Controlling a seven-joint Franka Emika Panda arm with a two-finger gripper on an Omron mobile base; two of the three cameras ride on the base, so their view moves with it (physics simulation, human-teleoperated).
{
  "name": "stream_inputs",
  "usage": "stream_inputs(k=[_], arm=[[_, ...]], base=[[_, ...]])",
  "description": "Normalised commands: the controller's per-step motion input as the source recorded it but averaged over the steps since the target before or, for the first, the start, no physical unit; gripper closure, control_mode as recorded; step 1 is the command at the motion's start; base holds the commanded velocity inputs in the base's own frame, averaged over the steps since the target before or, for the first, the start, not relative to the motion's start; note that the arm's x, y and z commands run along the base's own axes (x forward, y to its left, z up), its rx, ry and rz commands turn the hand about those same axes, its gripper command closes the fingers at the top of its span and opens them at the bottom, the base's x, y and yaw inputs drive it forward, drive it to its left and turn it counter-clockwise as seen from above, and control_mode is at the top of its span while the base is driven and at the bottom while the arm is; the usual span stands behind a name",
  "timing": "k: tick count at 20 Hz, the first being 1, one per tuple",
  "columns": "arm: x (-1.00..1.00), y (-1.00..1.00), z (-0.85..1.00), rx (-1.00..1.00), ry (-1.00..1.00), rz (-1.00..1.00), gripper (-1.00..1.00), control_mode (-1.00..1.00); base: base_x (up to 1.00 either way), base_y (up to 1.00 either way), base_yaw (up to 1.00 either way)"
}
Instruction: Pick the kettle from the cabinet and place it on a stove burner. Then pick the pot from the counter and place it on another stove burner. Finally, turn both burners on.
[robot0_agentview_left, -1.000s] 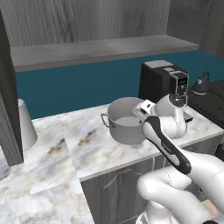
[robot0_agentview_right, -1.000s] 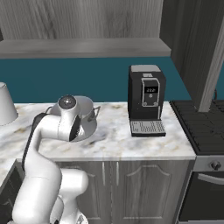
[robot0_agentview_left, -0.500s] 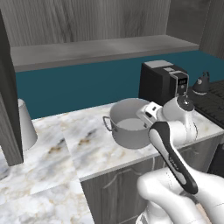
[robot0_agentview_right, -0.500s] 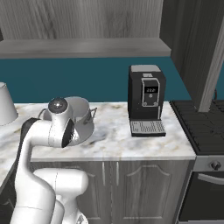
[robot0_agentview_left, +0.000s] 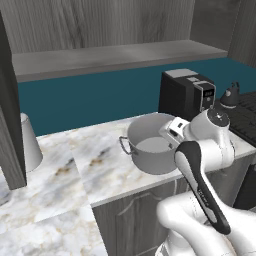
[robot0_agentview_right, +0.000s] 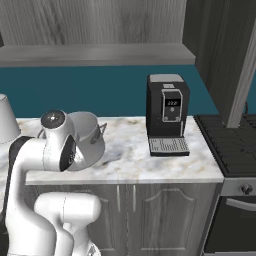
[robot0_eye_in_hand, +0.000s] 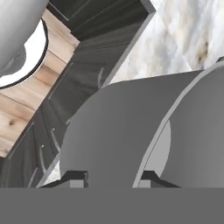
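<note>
Marble worktop (robot0_agentview_left: 60, 185) carries the pot (robot0_agentview_left: 152, 150); your tool (robot0_eye_in_hand: 111, 177) is wide open at its rim, so close it and lift toward a free burner.

Black coffee machine (robot0_agentview_left: 186, 93) standing upright at the back of the surface, against a teal wall panel (robot0_agentview_left: 95, 100); small display on its front, grey drip tray (robot0_agentview_right: 169, 145) at its foot. Pale, cone-shaped object (robot0_agentview_left: 29, 144) resting further along the surface, flared at the base, cut by the edge in the right base view (robot0_agentview_right: 7, 120). Dark lower door fronts (robot0_agentview_right: 150, 210) with curved mouldings below. Oven front (robot0_agentview_right: 232, 220) beside them. Light wooden floor (robot0_eye_in_hand: 24, 98) seen from the hand view.
</note>
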Motion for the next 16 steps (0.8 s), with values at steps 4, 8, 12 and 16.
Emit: stream_inputs(k=[4,8,12,16], arm=[[-0.45,-0.04,0.26,-0.05,0.05,0.0,1.0,-1.0],[-0.52,-0.09,0.19,-0.02,0.02,0.0,1.0,-1.0],[-0.58,-0.2,0.16,0.0,0.0,0.0,1.0,-1.0],[-0.58,-0.2,0.12,0.0,0.0,0.0,1.0,-1.0]], base=[[0.0,0.0,0.0],[0.0,0.0,0.0],[0.0,0.0,0.0],[0.0,0.0,0.0]])
